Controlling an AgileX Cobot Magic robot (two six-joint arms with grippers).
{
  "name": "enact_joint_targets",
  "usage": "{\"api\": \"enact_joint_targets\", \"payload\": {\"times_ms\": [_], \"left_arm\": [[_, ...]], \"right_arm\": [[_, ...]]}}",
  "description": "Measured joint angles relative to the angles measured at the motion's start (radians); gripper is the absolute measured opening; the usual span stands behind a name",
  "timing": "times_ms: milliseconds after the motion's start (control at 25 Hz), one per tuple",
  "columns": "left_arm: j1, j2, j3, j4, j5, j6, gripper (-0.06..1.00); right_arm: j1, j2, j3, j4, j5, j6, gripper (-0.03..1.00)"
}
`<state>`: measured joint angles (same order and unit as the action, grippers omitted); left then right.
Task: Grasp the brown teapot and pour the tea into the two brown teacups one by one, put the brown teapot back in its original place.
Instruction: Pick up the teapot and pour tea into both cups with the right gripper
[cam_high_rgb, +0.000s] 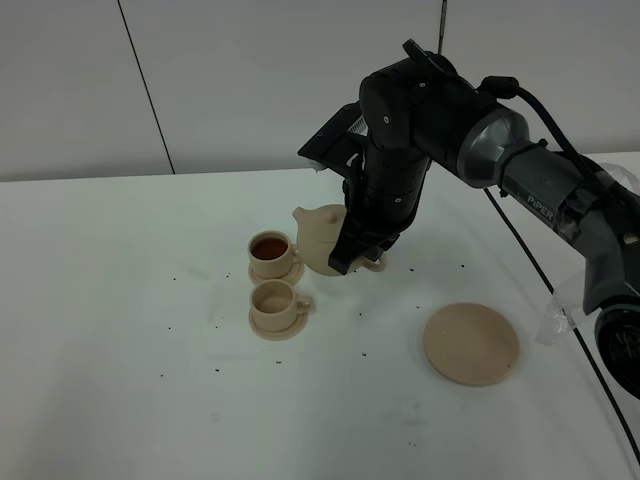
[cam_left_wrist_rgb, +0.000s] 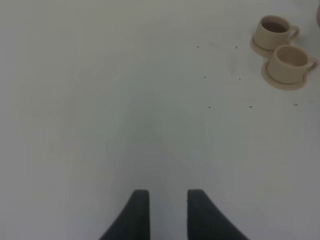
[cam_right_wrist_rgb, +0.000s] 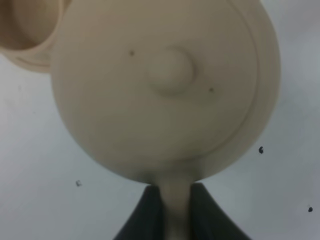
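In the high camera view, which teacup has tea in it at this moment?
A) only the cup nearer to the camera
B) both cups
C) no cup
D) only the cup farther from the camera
D: the farther teacup holds dark liquid, while the nearer teacup is pale inside and looks empty.

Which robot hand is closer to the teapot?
The right one. The right gripper is shut on the handle of the teapot, holding it beside the full cup. The left gripper hangs over the table, well away from it.
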<state>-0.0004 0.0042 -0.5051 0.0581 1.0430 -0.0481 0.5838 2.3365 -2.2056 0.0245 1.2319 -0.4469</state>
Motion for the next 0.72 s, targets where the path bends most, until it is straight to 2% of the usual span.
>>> {"api": "enact_joint_targets", "payload": {"times_ms": [160,480,720], "left_arm": [[0.000,0.000,0.000,0.000,0.000,0.000,0.26],[0.000,0.000,0.000,0.000,0.000,0.000,0.26],[0.000,0.000,0.000,0.000,0.000,0.000,0.26]], "right_arm": [[0.000,-0.013,0.025,0.000,-0.002,0.003,0.10],[0.002,-0.161,0.232,0.000,-0.002,0.003,0.10],[0.038,-0.183,0.340,0.007,-0.002,0.001,0.10]]}}
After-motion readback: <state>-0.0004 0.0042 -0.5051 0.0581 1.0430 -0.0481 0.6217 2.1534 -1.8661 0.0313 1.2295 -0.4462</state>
